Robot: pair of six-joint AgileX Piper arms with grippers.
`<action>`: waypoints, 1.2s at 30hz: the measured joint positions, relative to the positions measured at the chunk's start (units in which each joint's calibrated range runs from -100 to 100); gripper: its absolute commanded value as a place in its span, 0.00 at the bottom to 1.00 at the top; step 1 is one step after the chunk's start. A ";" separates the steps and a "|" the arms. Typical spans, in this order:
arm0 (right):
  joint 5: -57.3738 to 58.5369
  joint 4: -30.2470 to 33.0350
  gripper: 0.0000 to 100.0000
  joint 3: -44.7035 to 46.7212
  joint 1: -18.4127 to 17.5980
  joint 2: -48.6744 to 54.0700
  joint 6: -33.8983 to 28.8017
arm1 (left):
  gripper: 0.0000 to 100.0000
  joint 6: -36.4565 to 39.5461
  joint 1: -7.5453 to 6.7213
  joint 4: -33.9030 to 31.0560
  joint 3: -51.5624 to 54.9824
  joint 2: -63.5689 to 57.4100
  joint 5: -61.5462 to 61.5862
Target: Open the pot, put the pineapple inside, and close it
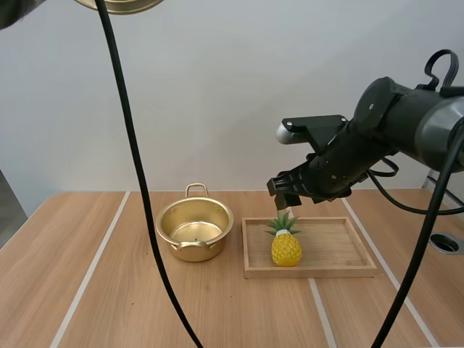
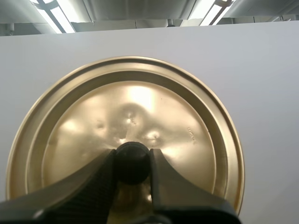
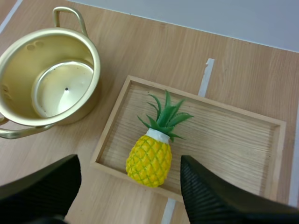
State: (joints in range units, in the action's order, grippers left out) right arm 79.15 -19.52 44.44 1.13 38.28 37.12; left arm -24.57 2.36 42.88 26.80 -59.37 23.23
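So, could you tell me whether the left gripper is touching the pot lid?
Touching. The left wrist view shows the left gripper clamped on the black knob of the lid, pressing both its sides.

High view chops the lid [image 1: 119, 4] off at the top edge, so you just get a sliver of gold rim. From the left wrist, the left gripper [image 2: 132, 161] hides the stretch of rim behind its fingers [image 2: 88, 186]. Over on the right wrist, the right gripper [image 3: 128, 159] covers the tray [image 3: 233, 140]'s near corner.
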 measured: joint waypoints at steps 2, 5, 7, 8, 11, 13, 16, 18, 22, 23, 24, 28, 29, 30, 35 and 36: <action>-3.21 -1.30 1.00 1.41 0.00 0.00 1.17 | 0.00 0.00 0.00 0.00 0.00 0.00 0.39; -7.29 -1.84 1.00 3.36 0.00 0.00 2.46 | 0.00 0.00 0.00 0.00 0.00 0.00 0.98; -8.52 -1.98 1.00 4.22 0.00 -0.54 3.23 | 0.00 0.00 0.00 0.22 0.00 0.00 1.57; -8.76 -1.98 1.00 4.56 0.00 -0.85 3.35 | 0.00 0.00 0.00 0.33 0.00 0.00 2.01; -9.27 -2.35 1.00 4.57 0.00 -3.86 3.76 | 0.00 0.08 0.00 0.57 0.00 0.00 2.46; -9.47 -2.51 1.00 4.57 0.00 -6.09 3.99 | 0.00 0.08 0.00 0.57 0.00 0.00 2.59; -10.46 -3.19 1.00 4.57 0.00 -9.79 4.36 | 0.00 0.08 0.00 0.57 0.00 0.00 2.59; -11.44 -3.54 1.00 4.57 0.00 -11.91 4.50 | 0.00 0.08 0.00 0.62 0.00 0.00 2.59; -13.85 -3.78 1.00 4.57 0.00 -14.63 5.11 | 0.00 0.08 0.00 0.71 0.00 0.00 2.59; -14.36 -3.78 1.00 4.57 0.00 -15.29 5.20 | 0.00 0.08 0.00 0.71 0.00 0.00 2.59; -15.04 -3.78 1.00 4.57 0.00 -15.95 5.30 | 0.00 0.08 0.00 0.71 0.00 0.00 2.59; -16.88 -3.78 1.00 4.57 0.00 -18.55 5.53 | 0.00 0.08 0.00 0.71 0.00 0.00 2.59; -17.50 -3.78 1.00 4.67 0.00 -19.13 5.67 | 0.00 0.08 0.00 0.71 0.00 0.00 2.59; -17.86 -3.78 1.00 4.98 0.00 -19.73 5.76 | 0.00 0.08 0.00 0.71 0.00 0.00 2.59; -19.10 -4.00 1.00 5.37 0.00 -22.50 6.49 | 0.00 0.08 0.00 0.71 0.00 0.00 2.59; -19.32 -4.13 1.00 5.37 0.00 -22.95 6.63 | 0.00 0.08 0.00 0.71 0.00 0.00 2.59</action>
State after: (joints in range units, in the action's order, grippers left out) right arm 59.84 -23.65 49.81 1.13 15.32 43.75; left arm -24.49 2.36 43.59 26.80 -59.37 25.82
